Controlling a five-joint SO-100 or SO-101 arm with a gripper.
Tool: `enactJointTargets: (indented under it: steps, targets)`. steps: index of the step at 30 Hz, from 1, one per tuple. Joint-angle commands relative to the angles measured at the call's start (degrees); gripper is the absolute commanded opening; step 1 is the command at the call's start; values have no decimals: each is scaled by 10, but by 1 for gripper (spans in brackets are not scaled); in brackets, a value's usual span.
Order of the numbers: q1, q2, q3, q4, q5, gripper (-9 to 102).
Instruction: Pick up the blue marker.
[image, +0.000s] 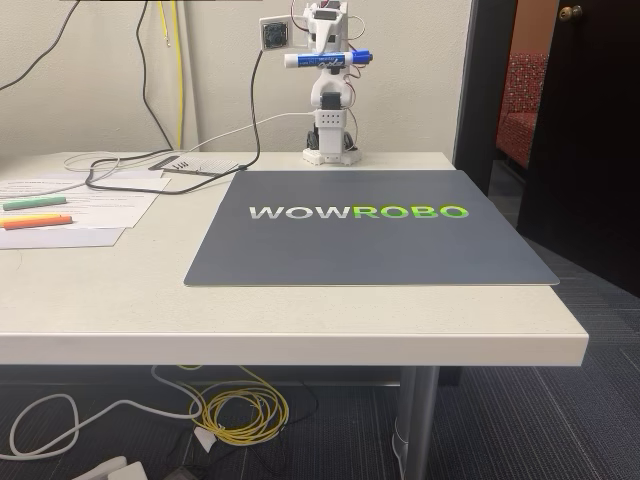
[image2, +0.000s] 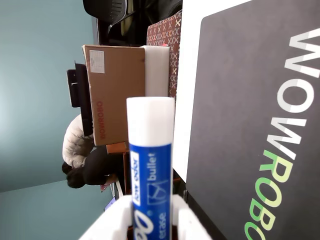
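You've got the blue marker (image: 328, 60) clamped crosswise in the gripper (image: 330, 60), held high above the table (image: 300, 310) at the back, clear of the gray mat (image: 370, 240). In the wrist view the fingers (image2: 192, 225) pinch its label, so I'd say the pick is basically done. Just hold firm and avoid jerky moves. The only container around is a closed cardboard box (image2: 115, 92); can't tell what's inside.

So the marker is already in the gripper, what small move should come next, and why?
Probably just hold the grip steady and make no further move. In the fixed view the blue marker lies level in the gripper, high above the grey mat. In the wrist view the marker sits between both fingers, so the pick looks done.
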Motion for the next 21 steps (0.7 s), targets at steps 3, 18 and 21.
enactJointTargets:
  steps: [3, 18, 21]
  targets:
    - [7, -2, -28, -11, -8, 2]
    - [11, 2, -28, -3, -11, 2]
    - [11, 1, -28, -4, -11, 2]
